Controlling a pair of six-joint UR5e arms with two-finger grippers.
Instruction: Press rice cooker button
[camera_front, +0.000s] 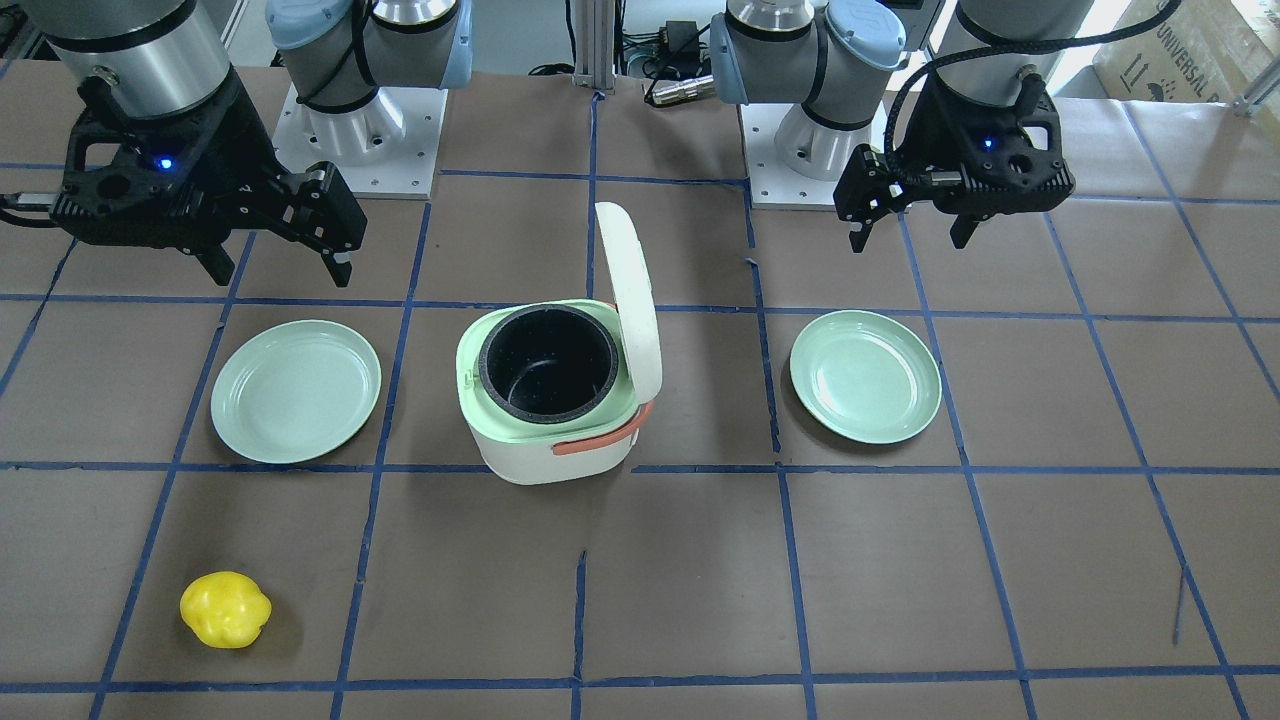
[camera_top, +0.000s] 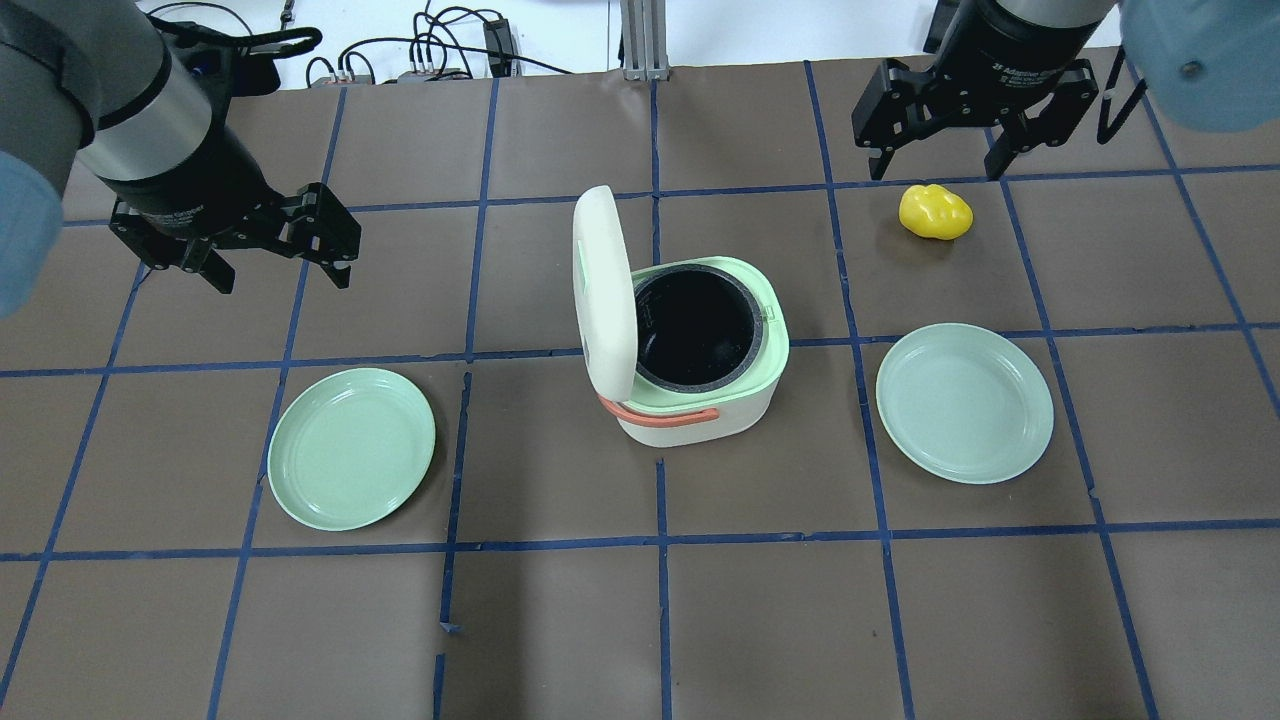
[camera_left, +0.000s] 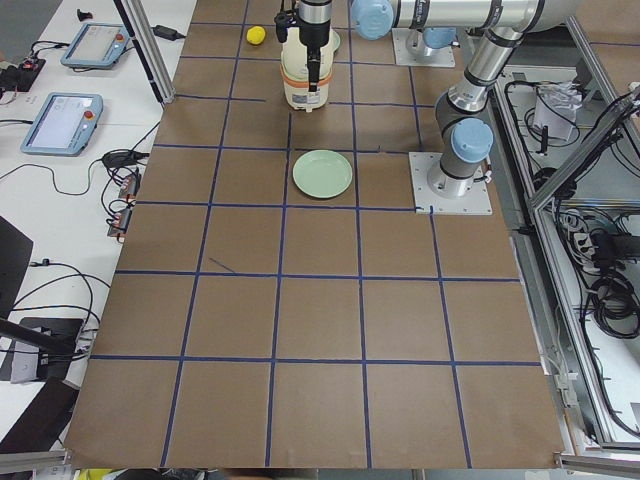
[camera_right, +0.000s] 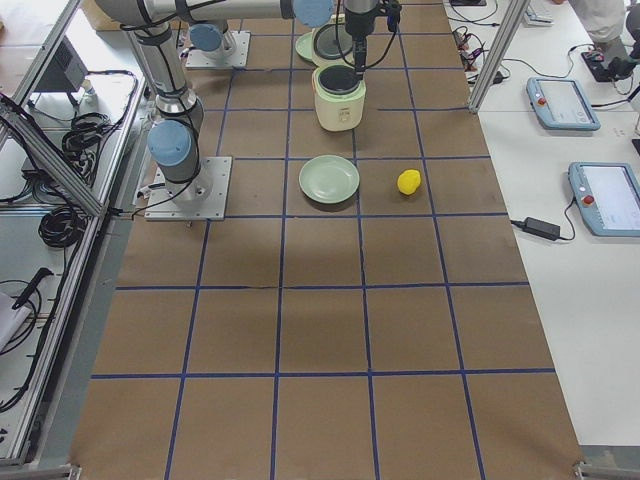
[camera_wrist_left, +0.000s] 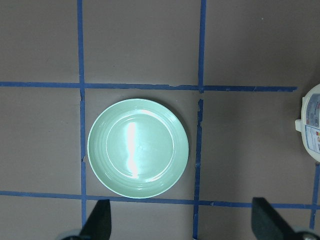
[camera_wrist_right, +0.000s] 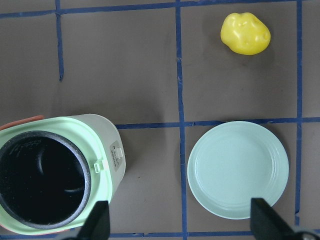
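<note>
This is a robotics laboratory. A brown-covered worktop (camera_left: 320, 320), marked with a blue tape grid (camera_top: 660, 545), is carrying industrial arms (camera_left: 470, 145) bolted to white mounting plates (camera_left: 478, 200). Teach pendants (camera_left: 62, 122) are lying on white side benches (camera_left: 120, 90). Cable bundles (camera_left: 610, 290) are running beside aluminium-profile posts (camera_left: 143, 50).

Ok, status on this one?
Left gripper, right gripper open, empty, raised. Rice cooker centre, lid up, pot empty. Nothing blocking; left plate, right plate, yellow pepper off to sides.

Bright, probably overhead light; glare on plate (camera_wrist_left: 137, 148).
</note>
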